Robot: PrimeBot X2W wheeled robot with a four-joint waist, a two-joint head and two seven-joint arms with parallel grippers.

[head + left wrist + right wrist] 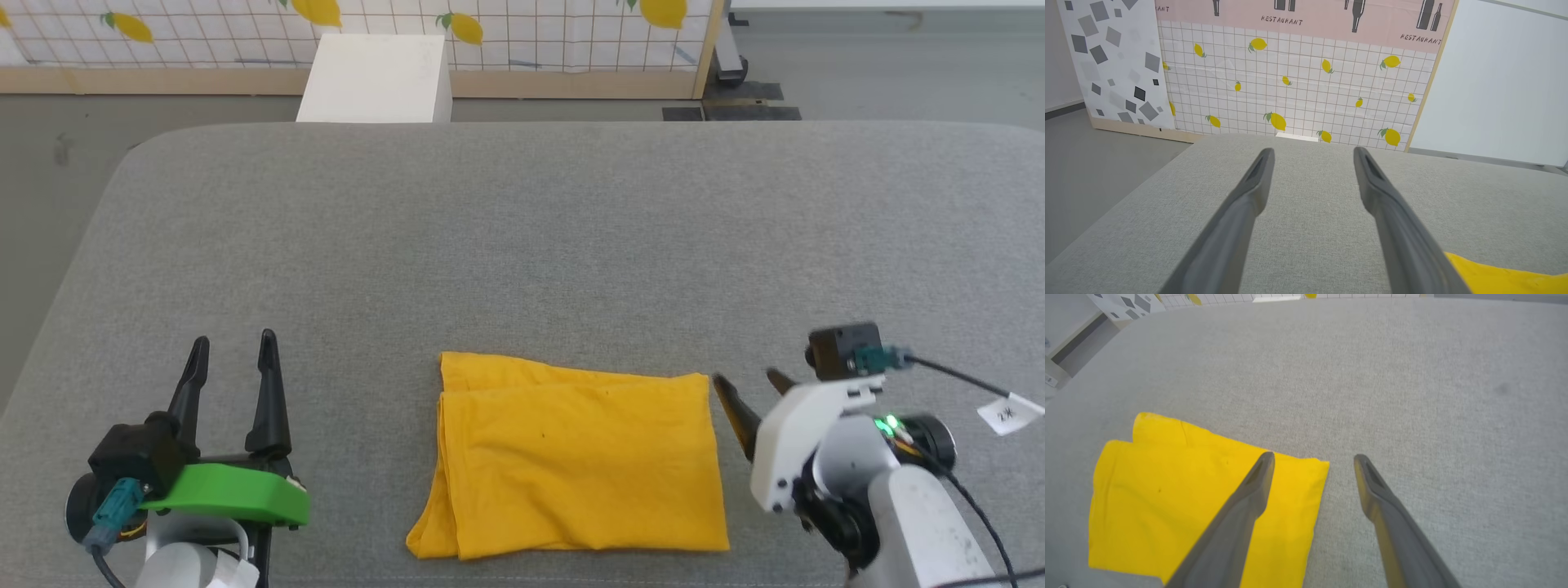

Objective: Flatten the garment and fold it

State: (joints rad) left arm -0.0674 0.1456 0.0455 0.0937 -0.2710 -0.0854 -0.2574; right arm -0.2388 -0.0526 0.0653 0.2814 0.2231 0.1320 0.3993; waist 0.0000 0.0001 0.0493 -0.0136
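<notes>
Lying folded, yellow garment (571, 457), backdrop panel (1310, 28) reading RESTAURANT

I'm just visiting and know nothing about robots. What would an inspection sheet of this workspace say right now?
Surface: grey fabric-covered table.
Job's things: yellow garment, folded into a rectangle, plain side up, lying flat between the grippers.
Clutter: nothing seen.
Grippers: left gripper open, empty, apart from the garment; right gripper open, empty, close beside its right edge.
Cables: black cable with a white tag at the right wrist.
Surroundings: white box and lemon-print panel beyond the table; grey floor.
</notes>
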